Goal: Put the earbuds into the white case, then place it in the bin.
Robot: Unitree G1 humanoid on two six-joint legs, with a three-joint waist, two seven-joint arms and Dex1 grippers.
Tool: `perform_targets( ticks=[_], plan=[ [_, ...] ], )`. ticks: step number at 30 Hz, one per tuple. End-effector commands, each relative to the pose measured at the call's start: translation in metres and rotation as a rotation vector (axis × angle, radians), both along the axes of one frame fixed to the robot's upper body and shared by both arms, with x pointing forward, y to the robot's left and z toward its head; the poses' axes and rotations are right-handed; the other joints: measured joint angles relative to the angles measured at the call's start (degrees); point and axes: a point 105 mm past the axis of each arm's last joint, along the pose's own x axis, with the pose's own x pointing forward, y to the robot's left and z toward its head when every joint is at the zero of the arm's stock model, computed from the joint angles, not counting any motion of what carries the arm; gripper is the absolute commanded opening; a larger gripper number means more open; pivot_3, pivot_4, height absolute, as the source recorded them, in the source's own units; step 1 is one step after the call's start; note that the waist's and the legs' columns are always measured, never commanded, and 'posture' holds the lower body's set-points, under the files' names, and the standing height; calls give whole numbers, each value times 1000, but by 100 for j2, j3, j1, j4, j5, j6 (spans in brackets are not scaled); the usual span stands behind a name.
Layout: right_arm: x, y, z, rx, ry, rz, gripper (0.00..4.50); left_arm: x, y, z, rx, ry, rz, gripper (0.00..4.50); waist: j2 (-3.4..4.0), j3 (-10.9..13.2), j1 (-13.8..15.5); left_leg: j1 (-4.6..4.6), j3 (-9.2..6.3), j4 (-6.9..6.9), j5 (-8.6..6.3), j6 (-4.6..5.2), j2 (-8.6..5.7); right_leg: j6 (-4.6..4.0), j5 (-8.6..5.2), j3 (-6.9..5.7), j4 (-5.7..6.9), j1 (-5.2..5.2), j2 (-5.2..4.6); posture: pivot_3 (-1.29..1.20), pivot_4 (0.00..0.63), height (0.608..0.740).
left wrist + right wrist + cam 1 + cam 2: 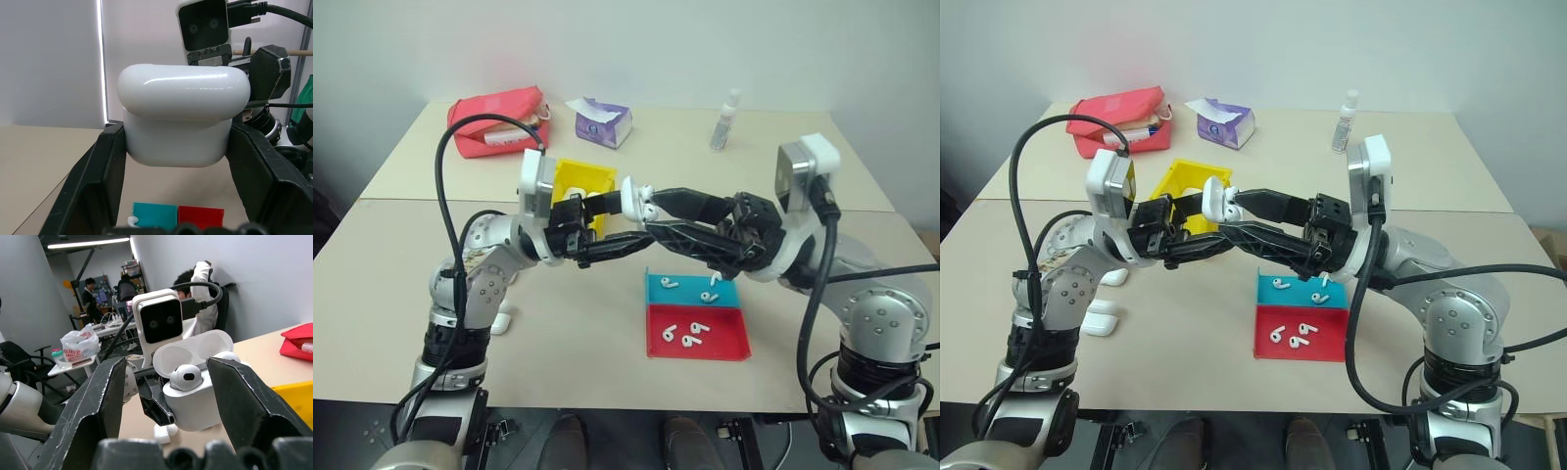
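- The left gripper (161, 404) is raised above the middle of the desk (401, 284), its jaws clamped on the body of the white case (193, 404).
- The case's lid is flipped open, and one earbud (185, 376) sits in it with its round head up; a second rounded white shape shows beside it.
- The right gripper (651, 213) points at the case from the opposite side; its two black fingers (105, 396) stand wide apart, one on each side of the case, with a gap showing only between the left one and it.
- The bin (582, 181) stands behind the two grippers, toward the desk's middle, partly hidden by the left gripper.
- A teal tray (690, 291) and a red tray (697, 333) lie edge to edge near the desk's front edge, below the right gripper.
- Loose earbuds (688, 340) lie in both trays: several in the red one, a few in the teal one.
- Two more white cases (1100, 323) rest on the desk near its front left, beside the left arm.
- Along the far edge stand a red pouch (494, 122), a purple tissue pack (602, 122) and a small clear bottle (726, 119).
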Motion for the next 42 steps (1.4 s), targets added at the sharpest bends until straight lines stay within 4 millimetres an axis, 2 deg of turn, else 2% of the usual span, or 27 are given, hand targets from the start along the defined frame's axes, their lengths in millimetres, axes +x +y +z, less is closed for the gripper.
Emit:
perform_targets(
  ticks=[1,3,6,8,11,14,22,28,32,37,40,42],
  plan=[
    [-8,-2,4,11,-24,18,3201,-4,0,6,-23,-46,-15,2772,0,0,0,0,0,0,0,0,0,0,0,0,-1,0,0,0,150,740],
    [-11,-2,5,15,-32,26,3201,0,1,1,-12,-35,-3,2772,0,0,1,0,0,0,0,0,0,0,0,0,-1,0,0,0,150,740],
    [-8,-6,9,36,-34,3,2670,5,1,-5,0,-18,11,2772,0,0,1,0,0,0,0,0,0,0,0,0,0,0,0,0,150,740],
    [-3,-8,14,1,-55,-26,2045,8,-1,-12,24,-6,23,2772,0,0,0,0,0,1,0,0,0,0,0,0,0,1,0,0,150,740],
    [3,-7,20,-116,-103,-63,863,10,-7,-24,83,-8,48,2772,0,0,-3,0,1,-1,0,0,-1,0,0,1,-2,0,0,0,150,740],
    [9,-1,20,-261,-132,-77,27,15,-13,-31,129,-5,76,2772,1,1,2,0,0,-1,0,1,0,0,0,0,-2,-2,1,0,150,740],
    [16,19,9,-660,-219,-75,27,18,-23,-31,148,-41,87,2772,3,2,7,-23,2,0,-1,2,0,-1,0,2,-1,-27,0,0,150,740],
    [26,22,-1,-787,-240,-91,27,15,-23,-29,141,-61,93,2772,3,2,15,-49,2,2,-1,3,0,-1,0,2,0,-53,0,0,150,740],
    [35,9,-3,-827,-236,-143,27,15,-18,-22,105,-72,130,2772,3,1,29,-69,1,7,0,3,0,-2,1,2,5,-73,-1,0,150,740],
    [38,-7,-4,-847,-212,-184,27,14,-8,-14,29,-79,209,2772,8,-1,38,-73,2,10,0,3,0,-2,1,3,4,-76,-2,0,150,740],
    [39,-11,0,-805,-206,-209,27,13,-3,-9,-18,-85,258,2772,8,-1,32,-73,2,8,0,4,0,-2,1,2,5,-77,-1,0,150,740],
    [42,-16,17,-669,-205,-249,27,16,1,-5,-69,-87,341,2772,7,-1,32,-72,2,10,0,4,0,-2,1,2,8,-76,-1,0,150,740]
  ],
)
